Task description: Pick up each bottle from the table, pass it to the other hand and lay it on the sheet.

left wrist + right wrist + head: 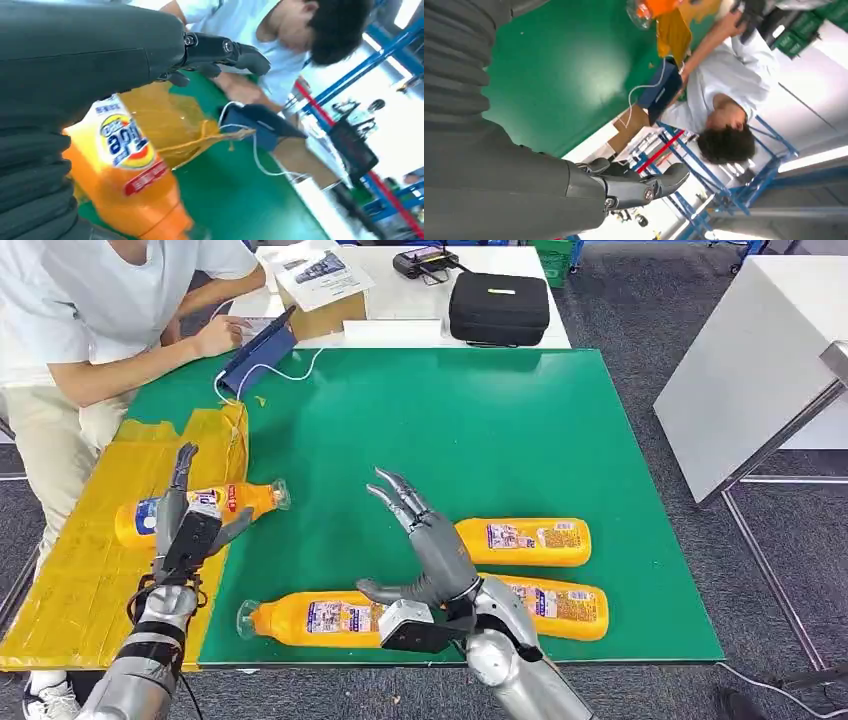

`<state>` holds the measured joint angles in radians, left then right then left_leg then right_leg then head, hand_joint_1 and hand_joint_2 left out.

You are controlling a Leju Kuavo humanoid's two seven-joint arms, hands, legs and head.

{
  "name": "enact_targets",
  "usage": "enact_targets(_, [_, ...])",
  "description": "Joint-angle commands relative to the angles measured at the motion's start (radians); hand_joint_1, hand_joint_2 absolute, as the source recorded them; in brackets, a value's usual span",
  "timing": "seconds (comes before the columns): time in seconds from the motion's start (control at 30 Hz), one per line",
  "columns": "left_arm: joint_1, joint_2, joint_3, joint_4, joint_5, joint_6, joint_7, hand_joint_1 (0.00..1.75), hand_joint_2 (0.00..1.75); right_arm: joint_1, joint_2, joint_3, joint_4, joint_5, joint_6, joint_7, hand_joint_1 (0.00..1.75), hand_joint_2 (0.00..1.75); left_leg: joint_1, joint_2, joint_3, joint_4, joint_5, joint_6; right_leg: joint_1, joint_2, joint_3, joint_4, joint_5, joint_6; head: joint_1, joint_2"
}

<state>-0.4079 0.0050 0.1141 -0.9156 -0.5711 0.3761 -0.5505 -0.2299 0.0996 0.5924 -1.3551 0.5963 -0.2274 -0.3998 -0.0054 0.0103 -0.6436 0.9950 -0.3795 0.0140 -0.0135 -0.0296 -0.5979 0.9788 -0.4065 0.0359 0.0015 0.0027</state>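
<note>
Bottle (125, 170) label: blurred logo lettering, not legible; nothing else readable.

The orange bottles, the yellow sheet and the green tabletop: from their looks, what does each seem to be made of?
Orange bottles: probably opaque orange plastic, printed glossy labels.
Yellow sheet: thin plastic film, likely; it is crinkled and bunches at one corner.
Green tabletop: smooth hard board or mat, slightly glossy with soft glare patches; exact material unclear.

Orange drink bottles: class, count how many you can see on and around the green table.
4. One lies across the yellow sheet's edge under the left hand; the near bottle, middle bottle and far bottle lie on the green mat.
</note>
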Motion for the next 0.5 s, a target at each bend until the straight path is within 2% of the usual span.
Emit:
enact_targets(0.03, [0.075,-0.045,-0.039,-0.227,0.134,-0.048,-0.060,0.00,1.75,-0.090,-0.051,0.110,0.156,0.096,0.029,0.045,0.00,1.75,0.002,0.000,0.005,0.001,-0.003,-0.001,0.001,0.003,0.006,-0.001,-0.002,-0.001,0.000,0.000])
enact_targets(0.13, [0.145,-0.060,-0.083,-0.364,0.197,-0.085,-0.033,0.00,1.75,-0.101,-0.045,0.146,0.216,0.130,0.030,0.048,0.00,1.75,0.002,0.001,0.004,0.000,-0.003,-0.001,0.001,0.004,0.005,-0.001,-0.001,-0.001,0.000,0.000])
enact_targets(0.23, [0.182,-0.069,-0.124,-0.416,0.223,-0.112,-0.031,0.00,1.75,-0.126,-0.053,0.196,0.271,0.165,0.056,0.050,0.00,1.75,0.002,0.000,0.006,0.000,-0.003,-0.001,0.001,0.003,0.007,-0.002,-0.003,-0.001,0.000,0.000])
enact_targets(0.5, [0.166,-0.084,-0.182,-0.394,0.256,-0.095,-0.030,0.00,1.75,-0.199,-0.009,0.302,0.427,0.212,0.091,0.068,0.00,1.75,0.002,-0.002,0.004,0.000,-0.002,-0.001,0.001,0.001,0.006,-0.001,-0.002,-0.002,0.000,0.000])
